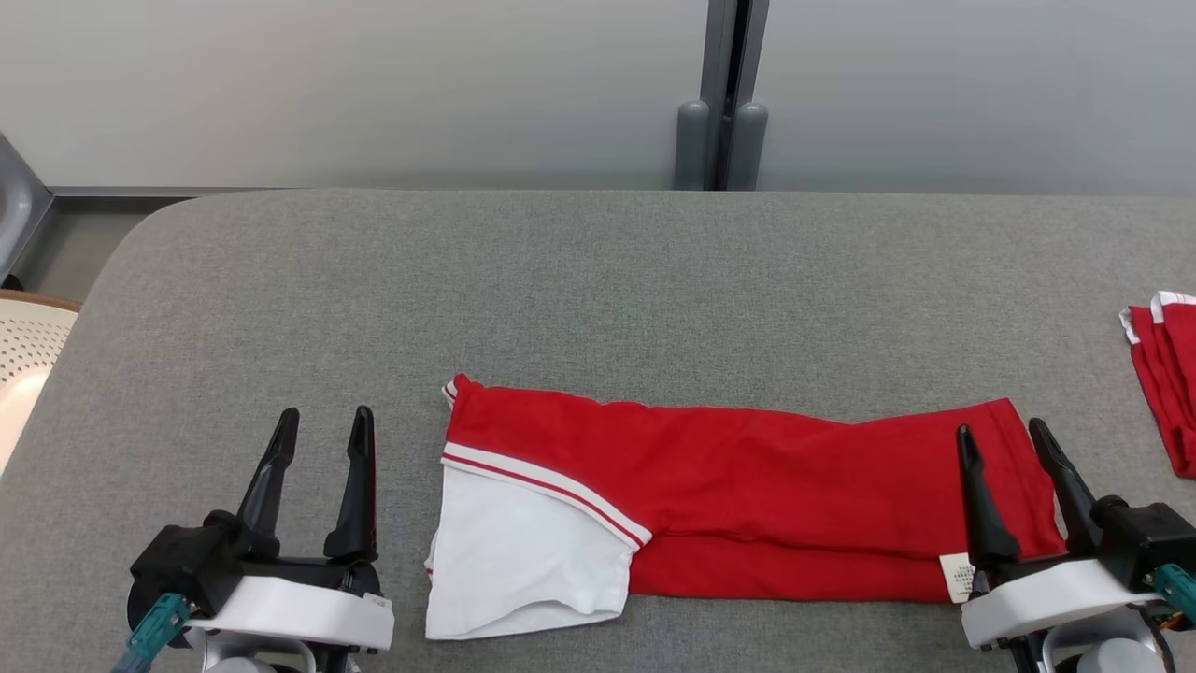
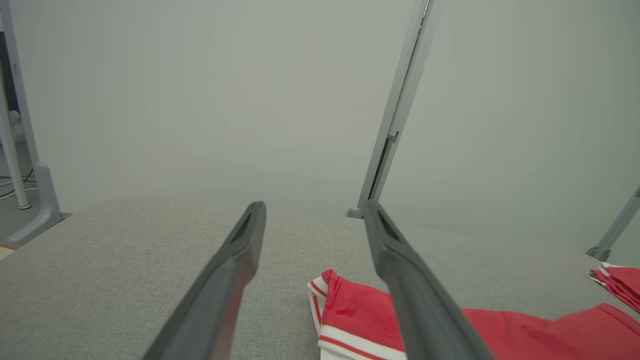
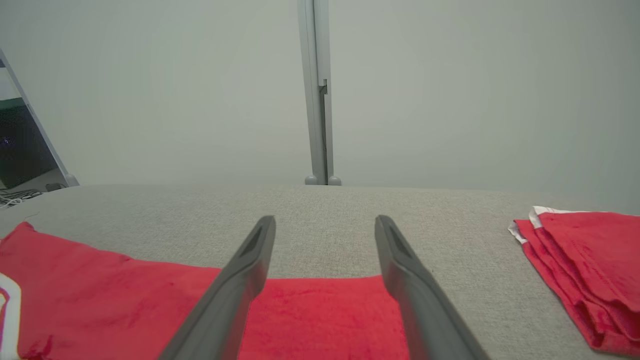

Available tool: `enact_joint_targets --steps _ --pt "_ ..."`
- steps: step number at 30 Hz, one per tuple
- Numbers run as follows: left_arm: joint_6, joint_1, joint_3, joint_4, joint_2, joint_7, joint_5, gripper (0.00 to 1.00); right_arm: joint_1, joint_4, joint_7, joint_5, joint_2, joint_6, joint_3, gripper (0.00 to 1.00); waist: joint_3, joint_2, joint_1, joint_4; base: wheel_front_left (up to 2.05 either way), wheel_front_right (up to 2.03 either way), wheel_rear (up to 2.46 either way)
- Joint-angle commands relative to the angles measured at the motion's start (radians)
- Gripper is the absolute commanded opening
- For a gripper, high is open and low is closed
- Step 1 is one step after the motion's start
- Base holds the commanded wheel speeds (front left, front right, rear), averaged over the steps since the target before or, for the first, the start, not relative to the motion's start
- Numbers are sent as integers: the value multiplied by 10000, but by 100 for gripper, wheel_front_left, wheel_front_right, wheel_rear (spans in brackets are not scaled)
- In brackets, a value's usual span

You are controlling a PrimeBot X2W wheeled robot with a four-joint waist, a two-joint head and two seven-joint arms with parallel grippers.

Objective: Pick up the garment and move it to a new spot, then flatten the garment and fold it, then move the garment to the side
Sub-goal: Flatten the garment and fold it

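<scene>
DESK: Dark fingers of the left gripper [image 1: 326,411] and the right gripper [image 1: 1001,427] are framed nearest the lens. How are the jaws set?

FIELD: Both pairs are spread wide, and nothing is held.

DESK: Where is the garment [image 1: 747,486] placed?

FIELD: It is laid lengthwise across the near part of the grey table [image 1: 598,280], folded into a long red band, with a white sleeve [image 1: 523,551] turned over at the robot's left. The left gripper is stationed just beside that sleeve; the right gripper is poised over the opposite end. A second red piece [image 1: 1163,374] is seen folded at the far right, well apart.

DESK: Why are the two ends flanked?

FIELD: It is judged that both ends are meant to be taken together, so the band can be folded again or carried aside without being pulled out of shape.
</scene>
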Motion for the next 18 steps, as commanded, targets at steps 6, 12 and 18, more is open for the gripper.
enact_joint_targets --steps 6,12,18 --pt "-152 -212 124 170 -26 -12 206 100 -29 240 -51 -198 221 -2 -640 100 154 0 0 10 0 0 0" --pt "-163 -192 141 268 -32 -12 13 100 -117 1256 -51 -170 551 0 -1508 100 177 0 0 -4 0 0 0" --pt "-177 -228 -59 416 -33 -11 -52 100 -346 2406 -38 57 890 0 -2308 100 256 0 0 29 0 0 0"
